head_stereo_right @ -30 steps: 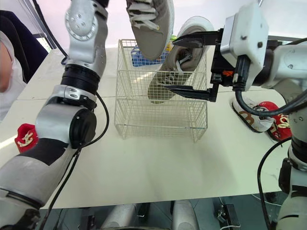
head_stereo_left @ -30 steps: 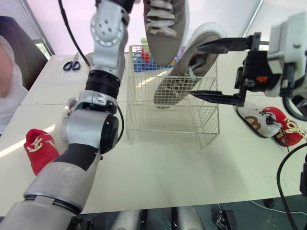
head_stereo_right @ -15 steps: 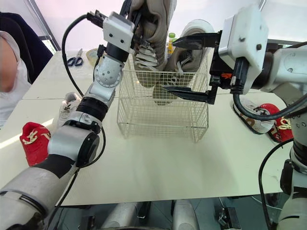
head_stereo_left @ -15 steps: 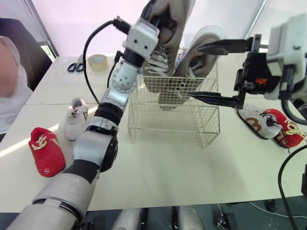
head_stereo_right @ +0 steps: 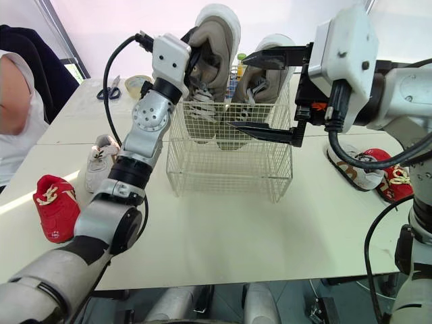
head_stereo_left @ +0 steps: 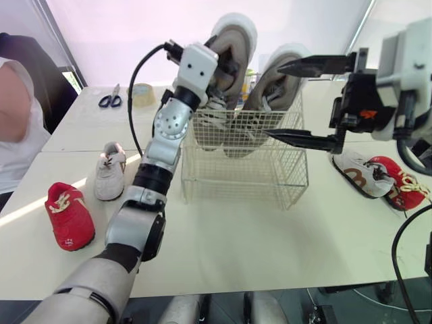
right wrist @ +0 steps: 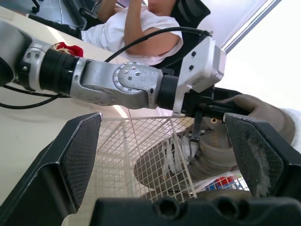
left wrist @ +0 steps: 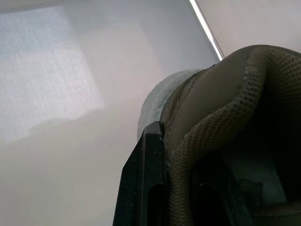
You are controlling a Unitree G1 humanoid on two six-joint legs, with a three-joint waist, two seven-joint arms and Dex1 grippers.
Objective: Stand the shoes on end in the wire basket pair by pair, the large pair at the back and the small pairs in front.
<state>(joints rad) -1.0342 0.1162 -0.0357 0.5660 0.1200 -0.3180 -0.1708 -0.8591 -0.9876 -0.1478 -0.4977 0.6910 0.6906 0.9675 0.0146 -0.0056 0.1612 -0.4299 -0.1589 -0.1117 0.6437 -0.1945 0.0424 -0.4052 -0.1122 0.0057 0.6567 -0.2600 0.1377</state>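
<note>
While right tool point(head_stereo_left: 273, 100) gapes, left tool point(head_stereo_left: 221, 62) grips shoe point(head_stereo_left: 236, 35).

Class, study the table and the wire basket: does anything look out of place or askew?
The red pair is split: one red shoe lies left of the wire basket, the second red shoe to its right. Inside, the right-hand grey shoe leans sideways, while the left gripper grips the other grey shoe's heel.

We see a white wire basket point(head_stereo_left: 270, 182) of square grid, a taupe large shoe point(head_stereo_left: 229, 47) with off-white sole, a red small shoe point(head_stereo_left: 67, 217) at nine o'clock, and blue-handled scissors point(head_stereo_left: 109, 100).
</note>
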